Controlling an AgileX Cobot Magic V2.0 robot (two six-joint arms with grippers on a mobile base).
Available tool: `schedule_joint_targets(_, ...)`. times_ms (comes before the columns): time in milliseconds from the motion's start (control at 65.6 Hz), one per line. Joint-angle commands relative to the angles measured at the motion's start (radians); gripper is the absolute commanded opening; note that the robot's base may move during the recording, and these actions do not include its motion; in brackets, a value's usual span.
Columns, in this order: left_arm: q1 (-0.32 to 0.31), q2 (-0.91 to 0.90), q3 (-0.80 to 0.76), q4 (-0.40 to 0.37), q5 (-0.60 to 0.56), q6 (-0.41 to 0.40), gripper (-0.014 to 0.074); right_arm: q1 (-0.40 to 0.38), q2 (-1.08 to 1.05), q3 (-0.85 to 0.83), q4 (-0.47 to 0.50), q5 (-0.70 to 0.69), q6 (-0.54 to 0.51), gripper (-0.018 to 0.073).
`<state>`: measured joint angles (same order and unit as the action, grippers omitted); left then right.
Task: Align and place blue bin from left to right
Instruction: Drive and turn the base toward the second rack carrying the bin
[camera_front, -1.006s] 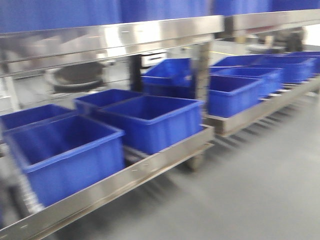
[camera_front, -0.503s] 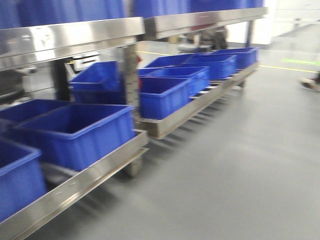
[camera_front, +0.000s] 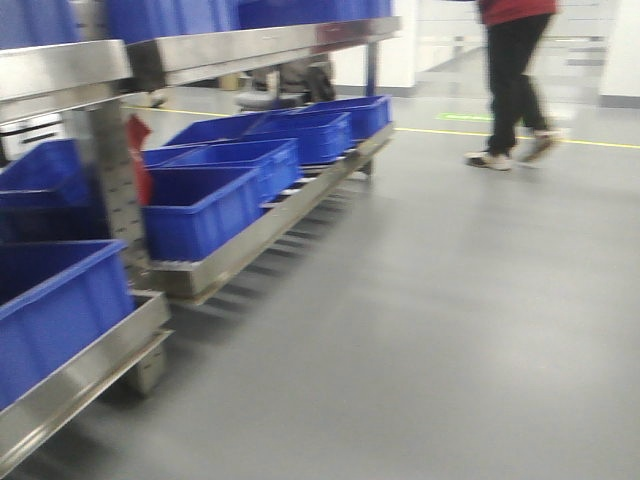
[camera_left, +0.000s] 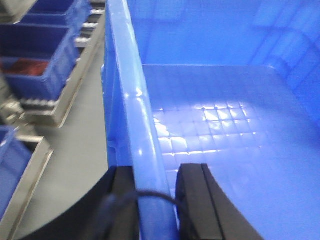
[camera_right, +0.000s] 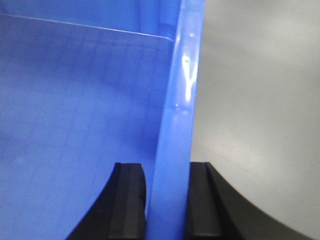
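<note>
The left gripper (camera_left: 155, 200) is pinching one rim of the bin (camera_left: 225, 120), its fingers (camera_left: 194, 197) pressing on either face of the wall. The right gripper (camera_right: 166, 200) is clamping the opposite rim likewise. The bin is hanging between both arms above the floor (camera_right: 250, 100). Nearby, a rack (camera_front: 225, 255) is carrying other bins (camera_front: 205, 215), and a person (camera_front: 515, 70) is walking past.

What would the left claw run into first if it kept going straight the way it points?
The blue bin itself: the left claw straddles its rim, so the wall would likely slide deeper into it. Depth beyond that is unclear.
</note>
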<state>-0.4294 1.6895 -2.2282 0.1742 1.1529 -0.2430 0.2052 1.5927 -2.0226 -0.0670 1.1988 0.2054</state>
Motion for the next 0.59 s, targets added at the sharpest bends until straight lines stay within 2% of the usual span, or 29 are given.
schedule_joint_targets(0, -0.007, -0.027, -0.015, -0.030, -0.096, 0.022, -0.0111, 0.004, -0.017, -0.011, -0.008, -0.108, -0.026, -0.0153)
schedule_joint_targets(579, -0.007, -0.027, -0.015, -0.030, -0.096, 0.022, -0.0111, 0.004, -0.017, -0.011, -0.008, -0.108, -0.026, -0.0153)
